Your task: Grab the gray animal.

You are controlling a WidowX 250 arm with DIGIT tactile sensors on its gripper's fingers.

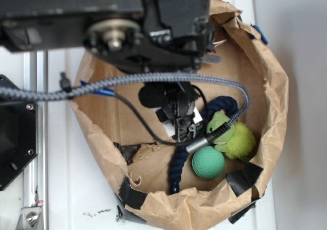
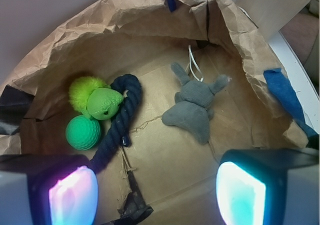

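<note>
Inside a crumpled brown paper enclosure (image 2: 115,15), the gray animal (image 2: 195,107) lies flat on the cardboard floor toward the right-hand wall in the wrist view, well apart from the other toys. The gripper (image 2: 157,192) hangs above it with its two lit pads (image 2: 74,194) spread wide and nothing between them.

The toy looks light and limp — a soft plush that should squash under the jaws instead of slipping, with nothing fragile about it. The plump middle of its body appears the best place to take hold; the stubby limbs and thin tail would likely fold away, and the white string tag (image 2: 194,62) trailing from its head end offers no real purchase.

It is a small, flat figure in matte gray fleece, limbs splayed outward, ears or paws tipped slightly paler.

To the left sit a yellow-green fuzzy plush (image 2: 95,99), a green ball (image 2: 83,132) just beside it, and a dark blue rope (image 2: 120,120) curving past both. From the exterior camera the arm (image 1: 176,110) hides most of the gray toy — only a bit of it, the ball, the plush and the rope show.
</note>
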